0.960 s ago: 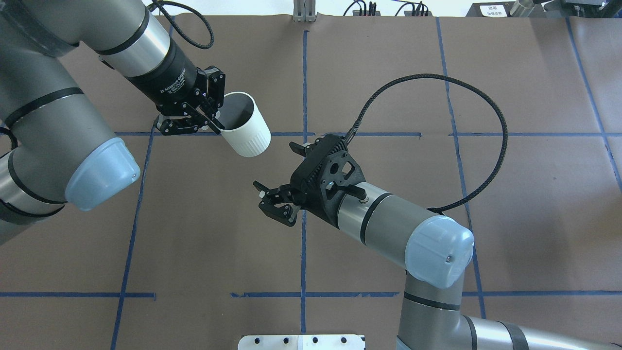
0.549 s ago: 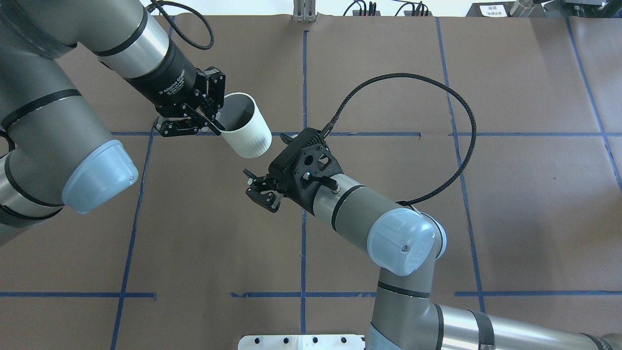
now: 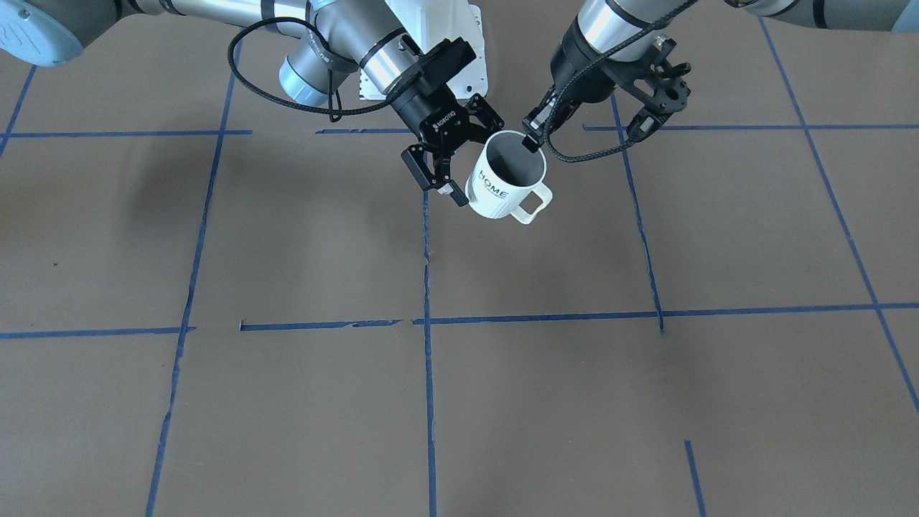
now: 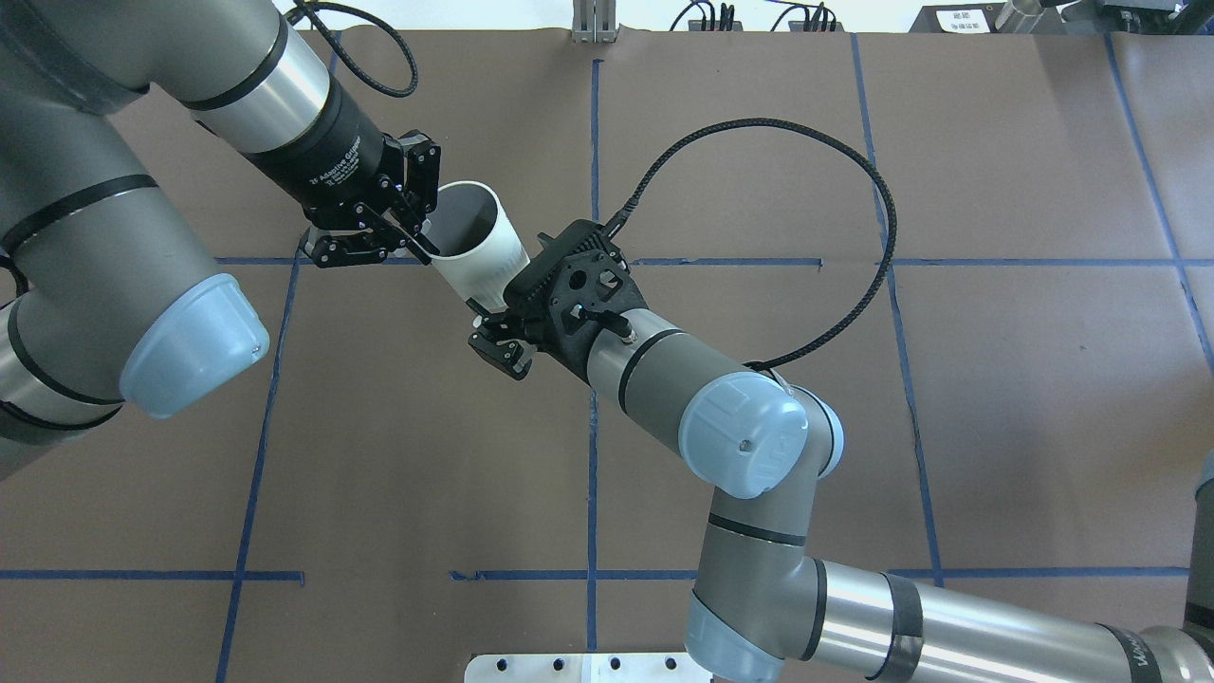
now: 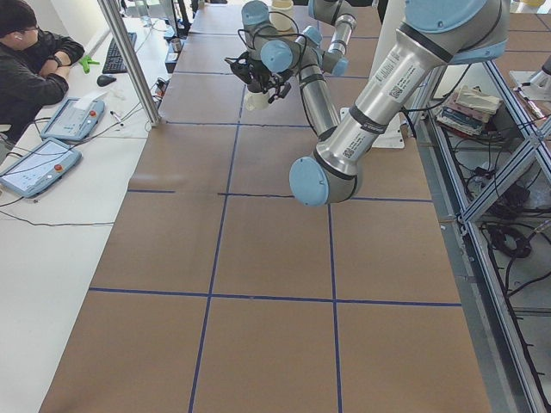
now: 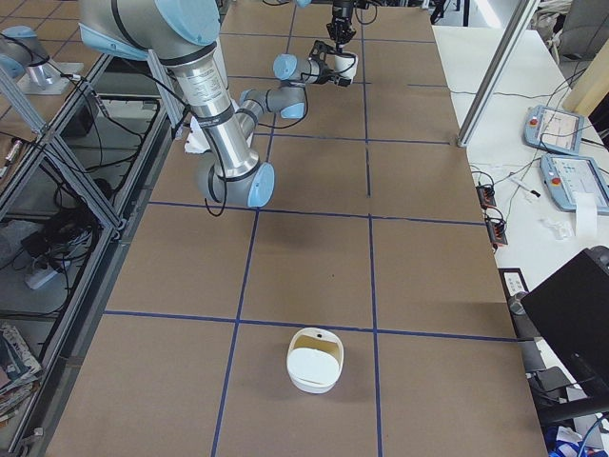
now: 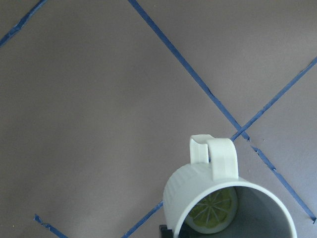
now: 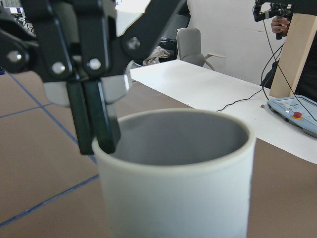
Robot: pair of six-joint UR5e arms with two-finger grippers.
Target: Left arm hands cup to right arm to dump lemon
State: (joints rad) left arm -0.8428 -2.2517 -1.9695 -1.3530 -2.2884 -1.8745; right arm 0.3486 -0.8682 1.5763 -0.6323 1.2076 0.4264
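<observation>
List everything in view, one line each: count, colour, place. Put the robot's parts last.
Cup: one, white with "HOME" lettering, held above the table.
Lemon slice: one, yellow-green, inside the cup.
Bowl: one, white, on the table near the robot's right end.
Table: one, brown top.
Tape: blue lines forming a grid on the table.
Tablets: two, pale blue, on the white desk beside the table.
Person: one, dark top, seated at that desk.
Left gripper: one, black, shut on the cup's rim.
Right gripper: one, black, open beside the cup's body.
</observation>
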